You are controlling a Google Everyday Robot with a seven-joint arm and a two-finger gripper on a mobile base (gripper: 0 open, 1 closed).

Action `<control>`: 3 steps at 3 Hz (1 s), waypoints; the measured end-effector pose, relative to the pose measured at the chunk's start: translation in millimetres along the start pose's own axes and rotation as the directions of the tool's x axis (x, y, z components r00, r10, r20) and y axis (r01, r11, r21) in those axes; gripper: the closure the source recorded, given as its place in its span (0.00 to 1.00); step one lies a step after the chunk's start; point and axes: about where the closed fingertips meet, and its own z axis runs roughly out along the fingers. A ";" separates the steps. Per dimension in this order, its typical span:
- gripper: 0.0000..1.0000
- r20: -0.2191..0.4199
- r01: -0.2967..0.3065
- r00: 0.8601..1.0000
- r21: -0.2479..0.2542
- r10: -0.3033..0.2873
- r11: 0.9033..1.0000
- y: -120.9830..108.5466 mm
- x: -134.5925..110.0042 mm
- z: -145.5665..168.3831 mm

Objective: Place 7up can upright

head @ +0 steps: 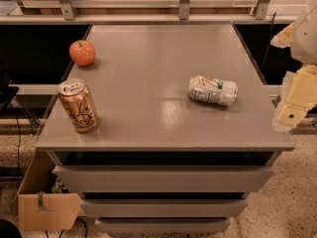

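Note:
The 7up can point(213, 90), silver-white with green and small red markings, lies on its side on the grey table top point(158, 113), right of the middle, its top end pointing left. My gripper point(293, 105) is at the right edge of the view, beyond the table's right edge and to the right of the can. It is not touching the can.
An orange-gold can with script lettering point(78, 105) stands upright near the table's front left. A red-orange apple point(82, 52) sits at the back left. Drawers point(163, 180) run below the front edge. An open cardboard box stands at the lower left.

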 end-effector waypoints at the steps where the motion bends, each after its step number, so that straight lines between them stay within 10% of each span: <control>1: 0.00 0.000 0.000 1.000 0.000 0.000 1.000 0.0 0.0 0.0; 3: 0.00 0.027 -0.023 0.999 0.007 0.022 1.000 -64.2 -25.6 44.0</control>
